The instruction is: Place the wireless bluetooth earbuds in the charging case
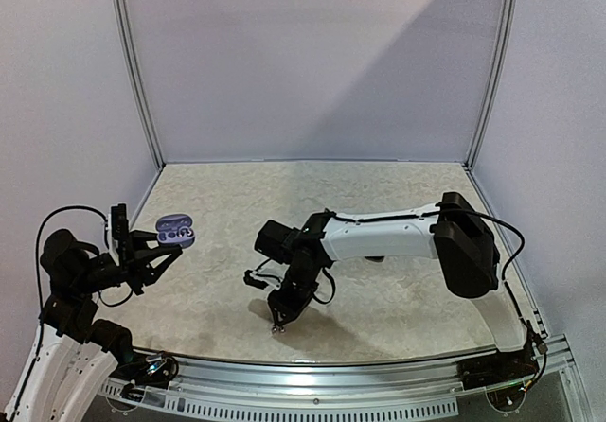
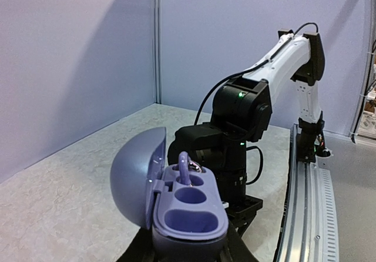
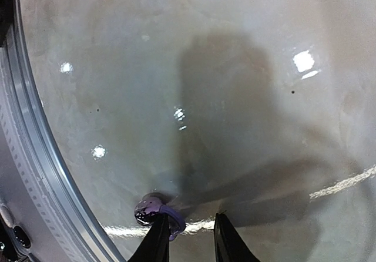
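Enclosure: plain lilac-white walls (image 1: pixel 312 62) on three sides. Surface: glossy beige marbled tabletop (image 1: pixel 398 290), bounded at its near edge by a ribbed aluminium rail (image 1: pixel 312 387).

Beyond the rail's left end, the left gripper (image 2: pixel 188 253) is clenched on the base of a lilac pebble-shaped charging case (image 2: pixel 188 218). The lid is swung open, and one lilac hooked earbud (image 2: pixel 184 168) sits in the far well.

Just inside the rail, the right gripper (image 3: pixel 189 217) points down, jaws parted and grasping nothing. A second earbud (image 3: pixel 150 208), glossy lilac with a dark face, lies on the tabletop touching one fingertip.

earbud (image 2: pixel 184 169) in case (image 2: pixel 189 219), second earbud (image 3: pixel 153 210) on table (image 3: pixel 235 68)
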Action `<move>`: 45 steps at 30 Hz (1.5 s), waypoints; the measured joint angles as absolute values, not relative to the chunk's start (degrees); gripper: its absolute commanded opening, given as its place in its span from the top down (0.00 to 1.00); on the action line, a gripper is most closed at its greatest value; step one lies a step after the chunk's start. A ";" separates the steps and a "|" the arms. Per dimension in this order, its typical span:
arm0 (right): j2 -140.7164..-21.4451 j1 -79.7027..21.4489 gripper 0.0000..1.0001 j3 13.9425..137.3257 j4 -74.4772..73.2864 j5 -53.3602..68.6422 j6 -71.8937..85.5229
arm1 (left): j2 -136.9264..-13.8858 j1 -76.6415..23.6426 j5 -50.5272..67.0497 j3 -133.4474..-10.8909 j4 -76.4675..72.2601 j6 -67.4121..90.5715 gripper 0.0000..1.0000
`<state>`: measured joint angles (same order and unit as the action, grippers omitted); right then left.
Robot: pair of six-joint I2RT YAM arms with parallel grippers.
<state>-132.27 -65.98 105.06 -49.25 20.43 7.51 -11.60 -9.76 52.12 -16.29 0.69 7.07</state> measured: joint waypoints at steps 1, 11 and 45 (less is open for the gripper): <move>-132.18 -66.19 0.72 104.86 -49.06 20.53 7.62 | -11.40 -9.76 52.18 -16.25 0.67 7.07 1.00; -131.96 -67.46 0.77 104.16 -48.29 21.65 8.71 | -10.66 -9.76 52.49 -16.01 0.67 7.07 1.00; -112.51 -59.66 0.93 79.68 -29.12 -2.98 16.53 | -10.46 -9.96 52.86 -16.01 0.67 6.79 1.00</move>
